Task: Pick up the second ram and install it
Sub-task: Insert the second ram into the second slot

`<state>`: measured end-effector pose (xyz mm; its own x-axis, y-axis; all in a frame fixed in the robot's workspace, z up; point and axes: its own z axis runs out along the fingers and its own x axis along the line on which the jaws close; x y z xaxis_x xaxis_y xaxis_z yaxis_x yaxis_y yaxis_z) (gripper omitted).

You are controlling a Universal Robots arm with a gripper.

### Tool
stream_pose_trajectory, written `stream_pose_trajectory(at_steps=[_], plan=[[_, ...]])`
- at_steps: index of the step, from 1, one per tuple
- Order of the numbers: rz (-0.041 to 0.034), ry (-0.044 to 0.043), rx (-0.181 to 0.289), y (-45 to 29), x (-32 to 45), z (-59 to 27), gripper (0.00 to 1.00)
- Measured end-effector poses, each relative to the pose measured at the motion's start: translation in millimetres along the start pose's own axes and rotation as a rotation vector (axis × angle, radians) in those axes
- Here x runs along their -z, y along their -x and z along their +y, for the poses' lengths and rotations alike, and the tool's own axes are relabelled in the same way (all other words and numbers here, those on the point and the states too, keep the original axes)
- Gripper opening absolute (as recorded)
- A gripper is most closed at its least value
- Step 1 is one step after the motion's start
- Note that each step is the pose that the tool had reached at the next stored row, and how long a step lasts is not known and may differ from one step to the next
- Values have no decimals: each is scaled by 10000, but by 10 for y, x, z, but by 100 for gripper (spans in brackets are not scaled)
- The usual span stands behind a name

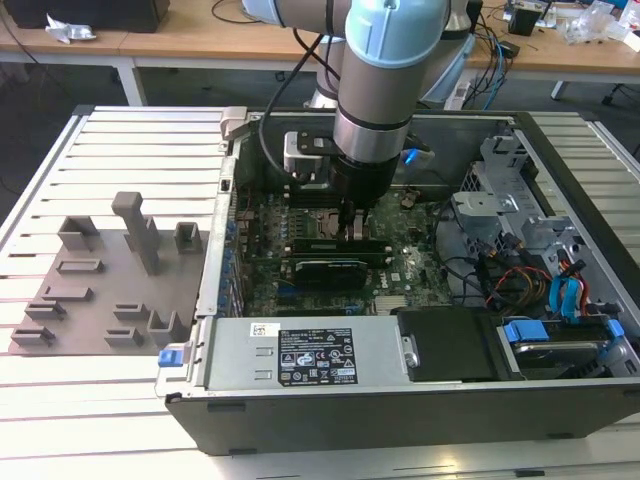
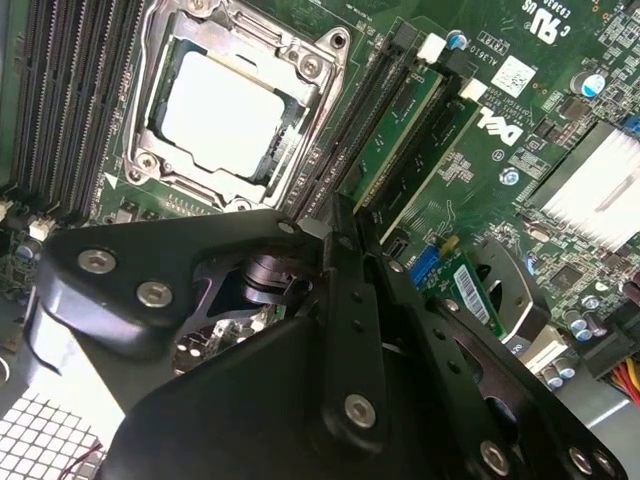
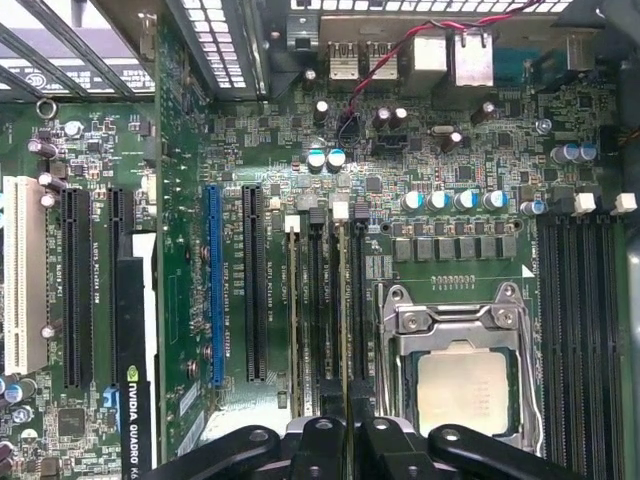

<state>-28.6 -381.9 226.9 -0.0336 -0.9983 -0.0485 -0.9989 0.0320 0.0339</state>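
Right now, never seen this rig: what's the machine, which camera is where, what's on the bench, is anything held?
The machine is one robot arm with a claw at its tip. The exterior view looks from off the arm at an open computer case lying on a slatted bench. The two wrist views ride on the arm and look down past the claw at the motherboard. On the exterior view's left lies a grey plate with plastic holder blocks. Inside the case, the claw is down at the memory slots beside the CPU socket. Two green sticks stand in those slots. The claw sits right over one, the second ram, with the other stick beside it. Whether it grips the stick I can't tell.
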Motion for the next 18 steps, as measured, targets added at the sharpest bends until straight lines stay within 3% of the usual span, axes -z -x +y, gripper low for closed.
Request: stream_pose_trajectory(at_steps=[6,9,11,12,16,18], plan=[[6,1,5,5,-49,-1,13],[-52,-19,11,8,-58,-6,14],[-47,-3,10,7,-54,-4,14],[-44,0,7,6,-47,-2,21],[-25,-3,6,26,148,6,21],[47,-5,4,59,297,11,19]])
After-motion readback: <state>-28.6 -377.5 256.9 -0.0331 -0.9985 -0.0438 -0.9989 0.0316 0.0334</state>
